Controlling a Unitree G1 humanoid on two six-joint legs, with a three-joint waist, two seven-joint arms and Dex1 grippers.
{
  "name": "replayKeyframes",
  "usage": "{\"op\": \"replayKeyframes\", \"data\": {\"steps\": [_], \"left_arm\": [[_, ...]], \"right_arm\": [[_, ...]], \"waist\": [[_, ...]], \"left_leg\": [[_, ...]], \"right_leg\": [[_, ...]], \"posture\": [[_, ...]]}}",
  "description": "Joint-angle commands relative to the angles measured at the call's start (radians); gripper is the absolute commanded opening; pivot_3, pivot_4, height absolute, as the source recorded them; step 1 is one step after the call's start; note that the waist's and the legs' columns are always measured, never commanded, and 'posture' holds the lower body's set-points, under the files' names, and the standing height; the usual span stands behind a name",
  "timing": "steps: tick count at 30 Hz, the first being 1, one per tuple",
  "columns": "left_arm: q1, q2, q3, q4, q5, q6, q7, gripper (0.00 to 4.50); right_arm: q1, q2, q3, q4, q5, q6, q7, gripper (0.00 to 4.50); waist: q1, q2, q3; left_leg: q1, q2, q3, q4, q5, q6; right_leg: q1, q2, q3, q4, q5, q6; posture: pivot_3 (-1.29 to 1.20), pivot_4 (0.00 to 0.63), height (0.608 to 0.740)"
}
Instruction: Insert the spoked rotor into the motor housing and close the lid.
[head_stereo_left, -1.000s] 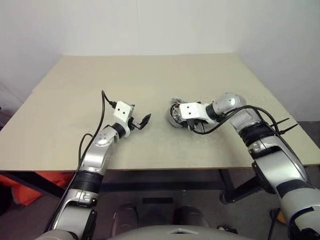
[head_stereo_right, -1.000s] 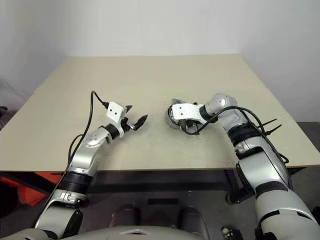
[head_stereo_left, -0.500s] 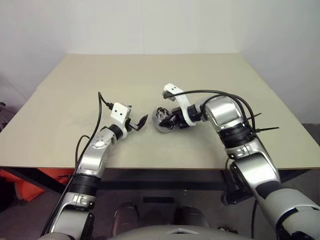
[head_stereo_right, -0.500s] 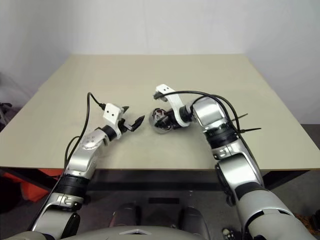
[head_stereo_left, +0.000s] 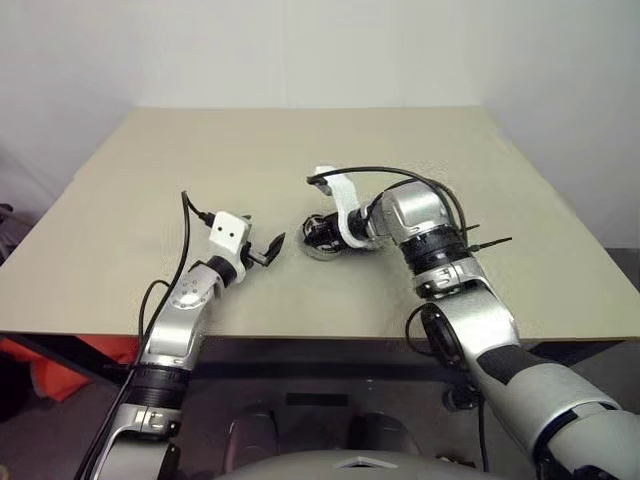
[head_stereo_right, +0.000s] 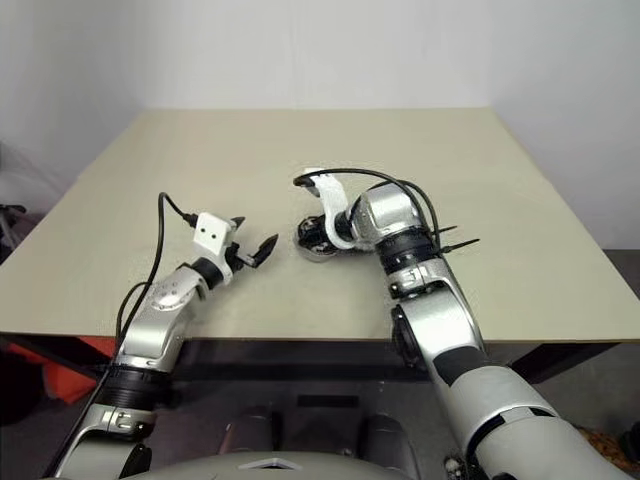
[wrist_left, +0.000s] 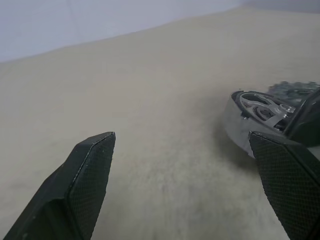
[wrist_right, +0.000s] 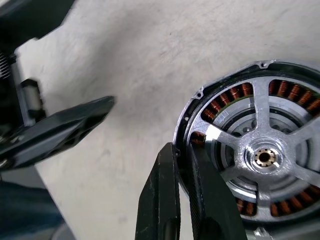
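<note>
The motor housing (head_stereo_left: 318, 245) is a round silver can near the table's middle, tilted, and I cannot tell whether it touches the table. In the right wrist view the housing (wrist_right: 260, 105) shows copper windings, silver spokes and a centre hub. I cannot tell whether those spokes are the spoked rotor. My right gripper (wrist_right: 182, 149) is shut on the housing's rim. My left gripper (head_stereo_left: 268, 248) hangs open just left of the housing (wrist_left: 250, 112), apart from it and holding nothing. A toothed grey edge (wrist_left: 295, 90) peeks out behind the housing. The lid is mostly out of view.
The beige table (head_stereo_left: 300, 150) stretches wide behind and to both sides of the arms, with a white wall beyond its far edge. Its near edge lies just below both forearms. A black cable (head_stereo_left: 400, 175) loops over my right wrist.
My right gripper has carried the housing leftward, close to the left gripper, and its wrist has rolled over. The left gripper stayed open and drew slightly left.
</note>
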Motion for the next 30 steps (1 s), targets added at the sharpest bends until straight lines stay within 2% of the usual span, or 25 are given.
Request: {"op": "replayKeyframes", "data": {"steps": [1, 8, 14, 21, 24, 28, 30], "left_arm": [[0.003, 0.015, 0.025, -0.064, -0.007, 0.004, 0.009, 4.50], [0.006, 0.016, 0.025, -0.072, -0.005, 0.010, 0.012, 4.50], [-0.001, 0.018, 0.027, -0.066, -0.005, 0.011, 0.010, 4.50], [-0.012, 0.012, 0.019, -0.050, -0.004, 0.007, 0.006, 4.50], [-0.019, 0.008, 0.012, -0.039, -0.004, 0.003, -0.001, 4.50], [-0.034, 0.003, 0.003, -0.023, -0.004, 0.000, -0.012, 4.50], [-0.042, 0.001, 0.000, -0.014, -0.004, -0.001, -0.019, 4.50]], "right_arm": [[-0.047, -0.003, -0.057, 0.089, 0.009, -0.042, -0.085, 0.01], [-0.102, 0.019, -0.135, 0.215, 0.045, -0.134, -0.185, 0.01], [-0.120, 0.012, -0.108, 0.218, 0.049, -0.181, -0.177, 1.89], [-0.125, -0.007, -0.128, 0.089, 0.087, -0.156, -0.173, 1.89], [-0.118, -0.014, -0.208, -0.006, 0.144, -0.144, -0.193, 1.89], [-0.102, 0.000, -0.418, -0.093, 0.267, -0.023, -0.297, 1.89], [-0.074, 0.003, -0.484, -0.153, 0.320, 0.039, -0.317, 1.89]], "waist": [[0.000, 0.000, 0.000], [0.000, 0.000, 0.000], [-0.002, 0.000, 0.000], [-0.002, 0.000, 0.000], [-0.003, 0.000, 0.000], [-0.002, 0.000, 0.000], [-0.001, 0.000, 0.000]], "left_leg": [[0.002, 0.000, 0.000, 0.000, 0.000, 0.000], [0.004, 0.000, -0.002, 0.000, 0.000, -0.001], [0.003, 0.000, -0.002, 0.000, 0.000, -0.001], [0.000, 0.000, -0.001, -0.001, 0.000, 0.000], [0.000, 0.000, 0.000, -0.002, 0.000, -0.001], [0.000, 0.000, 0.001, -0.003, 0.000, -0.001], [0.000, 0.000, 0.001, -0.002, 0.000, 0.000]], "right_leg": [[0.002, 0.000, 0.000, 0.000, 0.000, 0.000], [0.005, -0.001, 0.000, 0.000, 0.000, 0.001], [0.004, -0.001, 0.000, 0.000, 0.000, 0.001], [0.002, 0.000, 0.000, 0.000, 0.001, -0.001], [0.001, 0.000, 0.000, -0.002, 0.003, -0.005], [0.001, 0.000, 0.000, -0.002, 0.002, -0.004], [0.001, 0.000, 0.000, -0.002, 0.001, -0.003]], "posture": [[0.00, 0.000, 0.740], [0.00, 0.000, 0.740], [0.00, 0.000, 0.740], [0.00, 0.000, 0.740], [0.00, 0.000, 0.740], [0.00, 0.000, 0.740], [0.00, 0.000, 0.740]]}}
